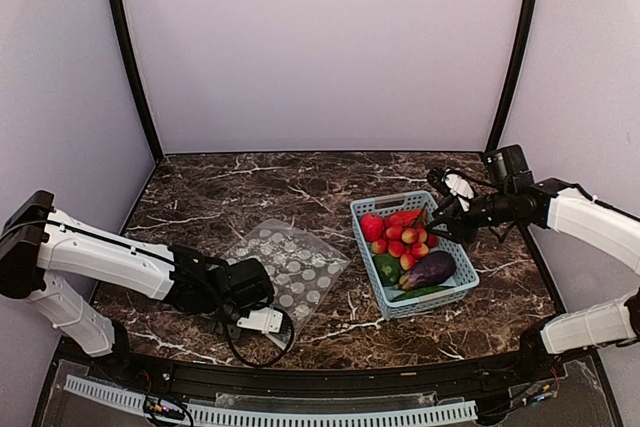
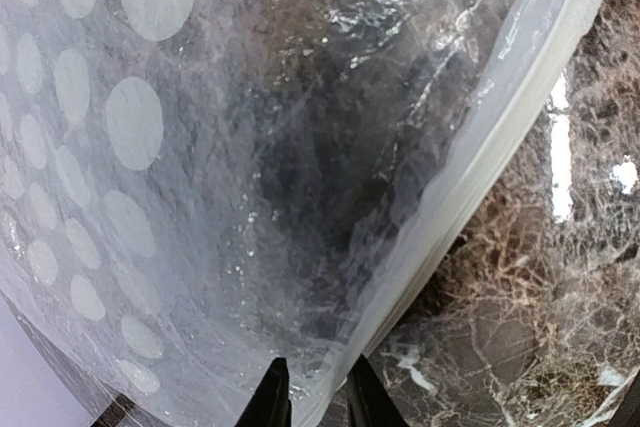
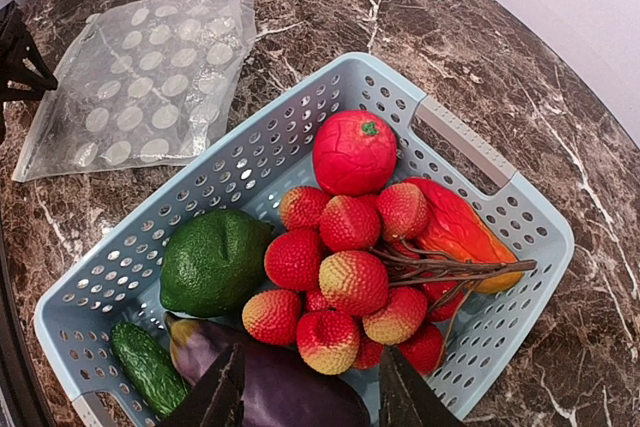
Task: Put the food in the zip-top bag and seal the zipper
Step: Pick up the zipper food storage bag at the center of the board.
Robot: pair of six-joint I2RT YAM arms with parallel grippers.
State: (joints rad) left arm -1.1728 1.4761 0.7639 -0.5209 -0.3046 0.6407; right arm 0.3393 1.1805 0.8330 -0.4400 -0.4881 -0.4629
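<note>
The zip-top bag, clear with white dots, lies flat on the marble left of the basket. My left gripper is closing on its near edge, a thin fold of plastic between the fingers. The whitish zipper strip runs diagonally away from that gripper. The food sits in the light-blue basket: a cluster of red-yellow round pieces, a red round fruit, a green fruit, a purple eggplant and a cucumber. My right gripper hangs open just above the cluster and eggplant, holding nothing.
An orange-red piece lies in the basket against its far wall, beside the handle. A black cable loop lies near the table's front edge under the left wrist. Dark frame posts stand at the table's back corners.
</note>
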